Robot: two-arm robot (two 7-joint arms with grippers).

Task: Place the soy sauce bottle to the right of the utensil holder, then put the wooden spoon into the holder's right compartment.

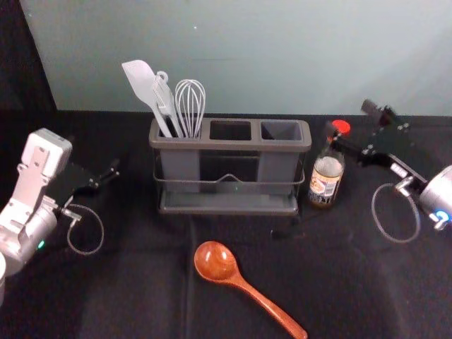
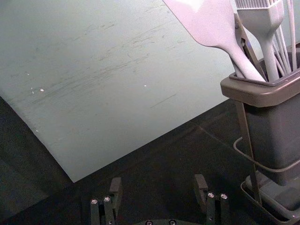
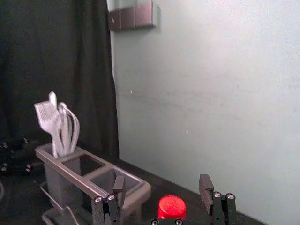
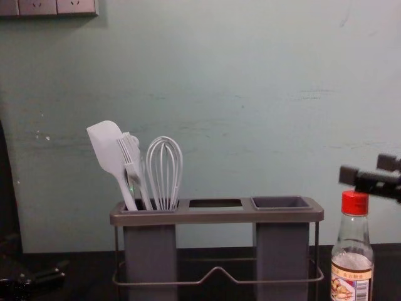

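Your right gripper [image 3: 162, 183] is at the far right, up by the red cap [image 4: 355, 202] of the soy sauce bottle [image 1: 326, 173]. Its two fingers are spread wide and pinch nothing. The bottle stands up straight on the black table [image 1: 127, 282], just to the right of the utensil holder [image 1: 226, 143]. So the first job looks done, and you seem to be at the change to the spoon job.

Next, you need to take the right gripper away from the cap gently, so the bottle does not tip. Then bring it to the near side for the wooden spoon [image 1: 244, 285]. The spoon lies flat in front of the holder, with its round end far and its handle pointing near and right. It has to go into the right compartment [image 1: 281, 131], which has no tool in it.

Now count: one bottle, one spoon, and one holder with three spaces. The left space has at least three tools: a spatula [image 1: 140, 81], a whisk [image 1: 189, 106] and a brush [image 4: 131, 160]. Your left gripper [image 2: 158, 183] waits left of the holder, fingers wide apart.
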